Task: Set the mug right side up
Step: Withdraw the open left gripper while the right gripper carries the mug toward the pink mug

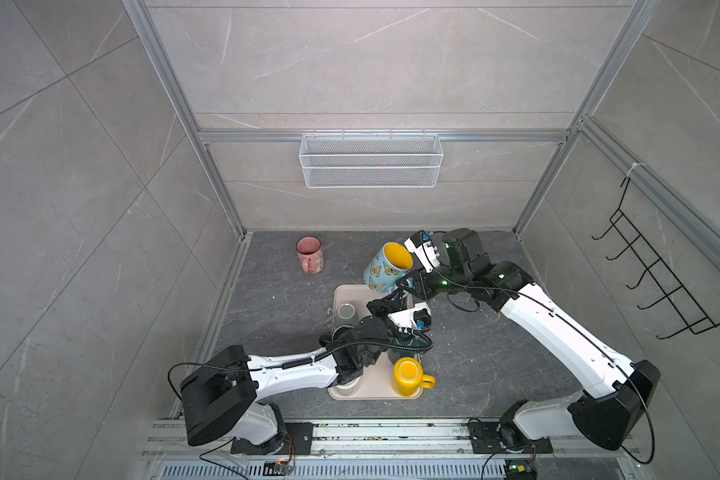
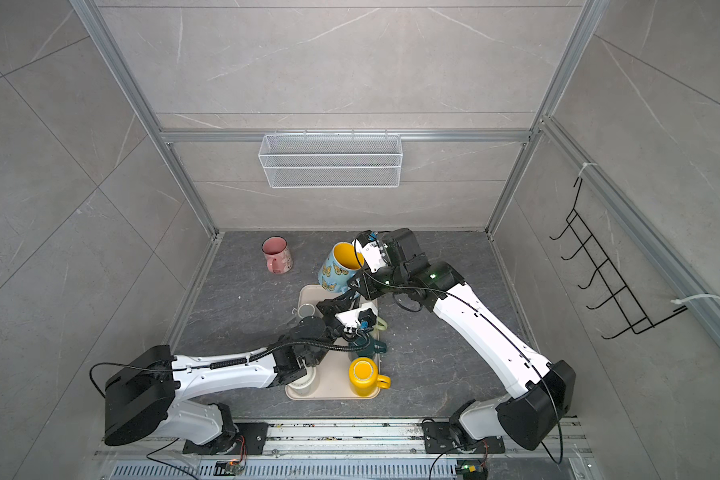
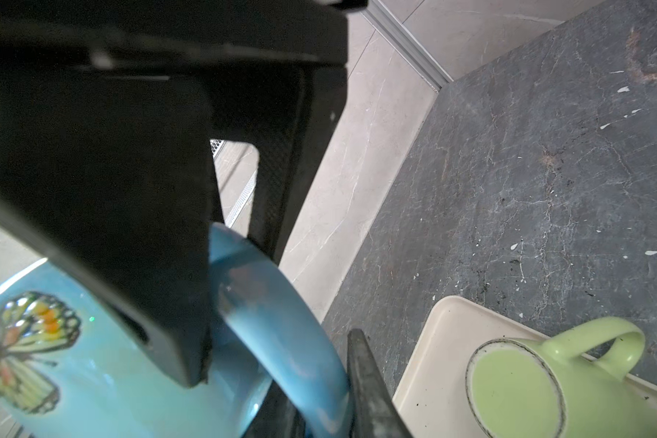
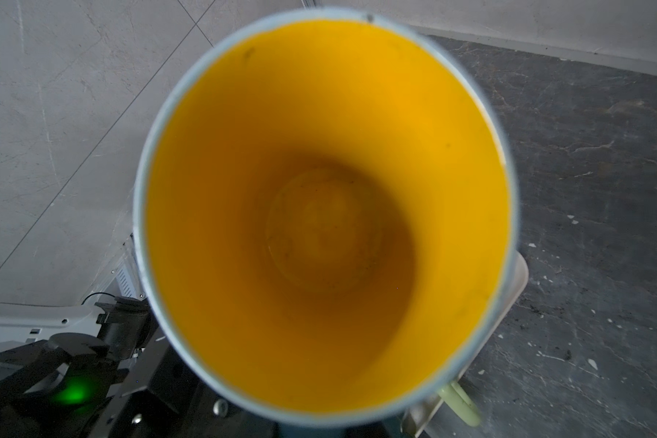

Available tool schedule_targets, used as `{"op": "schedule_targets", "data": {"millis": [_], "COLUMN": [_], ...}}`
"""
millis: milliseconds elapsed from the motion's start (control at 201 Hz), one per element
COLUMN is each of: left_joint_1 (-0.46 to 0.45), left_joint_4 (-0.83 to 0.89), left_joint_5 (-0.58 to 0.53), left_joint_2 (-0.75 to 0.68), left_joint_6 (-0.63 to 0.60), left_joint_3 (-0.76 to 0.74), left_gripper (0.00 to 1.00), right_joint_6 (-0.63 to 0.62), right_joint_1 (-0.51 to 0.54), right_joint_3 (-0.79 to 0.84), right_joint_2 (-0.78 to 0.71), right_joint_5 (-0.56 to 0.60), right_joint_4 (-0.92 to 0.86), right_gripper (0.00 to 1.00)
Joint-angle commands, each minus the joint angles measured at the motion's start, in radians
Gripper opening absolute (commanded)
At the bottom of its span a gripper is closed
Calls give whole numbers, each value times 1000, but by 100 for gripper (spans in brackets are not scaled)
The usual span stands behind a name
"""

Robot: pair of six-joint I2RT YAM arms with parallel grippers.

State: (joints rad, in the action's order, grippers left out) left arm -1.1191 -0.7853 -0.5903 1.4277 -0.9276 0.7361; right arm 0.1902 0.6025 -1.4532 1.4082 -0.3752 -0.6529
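- pink mug (image 1: pixel 309 254) stands mouth up on the tabletop (image 1: pixel 275 316), far left and well apart from both arms; its pattern is too small to read
- left gripper (image 1: pixel 388 301) reaches up from over the beige tray (image 1: pixel 341 293); in the left wrist view its fingers (image 3: pixel 160 265) sit close together on either side of the blue handle (image 3: pixel 281 303), clamped on it as far as I can judge
- butterfly mug (image 1: pixel 385 268) hangs in the air above the tray's far end; it is tilted, with its yellow inside facing up and toward the right arm; it carries printed butterflies only, and no brand, label or writing is readable anywhere
- right gripper (image 1: pixel 406 283) sits close against the mug's lower side; its jaws are hidden in every view, so I cannot tell how wide they stand or whether they hold anything
- step in hand, by my reading: the flip is mostly done and the set-down is left; the next move calls for letting go of the handle with the left gripper, then lowering onto bare tabletop clear of the other mugs (image 1: pixel 408 376), with a firm hold until the base rests flat
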Motion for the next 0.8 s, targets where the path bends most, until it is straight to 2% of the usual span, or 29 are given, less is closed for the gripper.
{"op": "schedule_targets", "data": {"millis": [0,144,229,304,468,528,652,737,792], "left_joint_1": [-10,-10,-10,-10,-11,-11,-10,-9,-9], "left_joint_4": [-172,-172,-141,-22,210,281,374,373,392], "left_joint_5": [-72,-187,-236,-257,-296,-297,-205,-202,-251], "left_joint_2": [-44,-58,-90,-143,-312,-391,-524,-549,-547], "left_joint_6": [-36,-36,-9,66,335,491,816,899,928], "left_joint_3": [105,128,127,127,103,82,17,2,9], "left_gripper": [34,58,63,65,67,67,67,67,67], "right_joint_6": [30,56,66,71,105,126,162,186,208], "right_joint_1": [15,14,14,14,15,16,41,70,86], "right_joint_3": [2,2,-8,-31,-98,-122,-188,-250,-292], "right_joint_2": [-6,-24,-21,-6,56,88,177,259,314], "right_joint_5": [88,166,202,227,273,277,323,373,399], "right_joint_4": [29,73,97,105,118,127,132,125,123], "right_gripper": [0,0,0,0,0,0,0,0,0]}}
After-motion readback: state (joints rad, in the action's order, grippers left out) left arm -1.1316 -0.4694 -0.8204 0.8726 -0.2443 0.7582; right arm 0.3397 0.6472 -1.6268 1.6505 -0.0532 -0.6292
